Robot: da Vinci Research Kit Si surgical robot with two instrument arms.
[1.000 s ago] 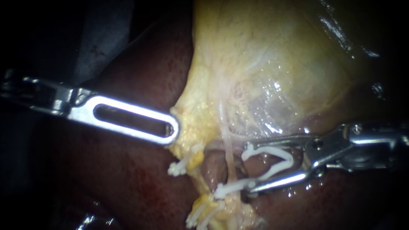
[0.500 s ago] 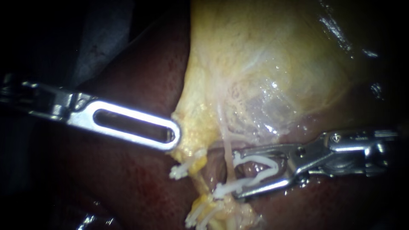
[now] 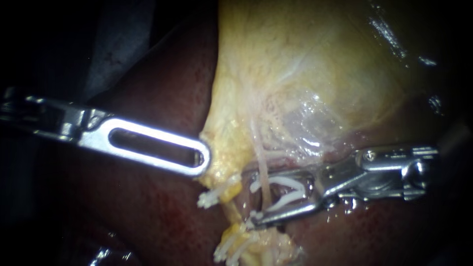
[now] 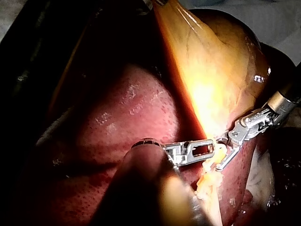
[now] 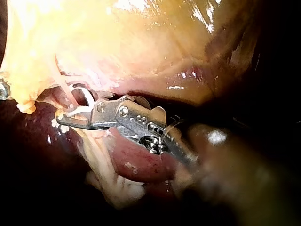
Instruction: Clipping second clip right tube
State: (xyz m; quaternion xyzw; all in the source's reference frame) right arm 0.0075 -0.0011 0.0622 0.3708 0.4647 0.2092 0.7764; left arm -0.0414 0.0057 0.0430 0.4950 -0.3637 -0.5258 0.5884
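The left instrument (image 3: 199, 158) and the right instrument (image 3: 249, 199) are smooth, shiny metal. The clip (image 3: 283, 182) looks like white, matt plastic. The liver (image 3: 162, 212) looks smooth and wet. The gallbladder (image 3: 305, 74) is wet and glossy, with a thin, see-through skin.

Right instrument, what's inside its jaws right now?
A white clip, spread in a V, sits held between the jaws of the right instrument. A pale tube runs down through the clip's open mouth. Whatever lies directly behind the jaws is covered by them.
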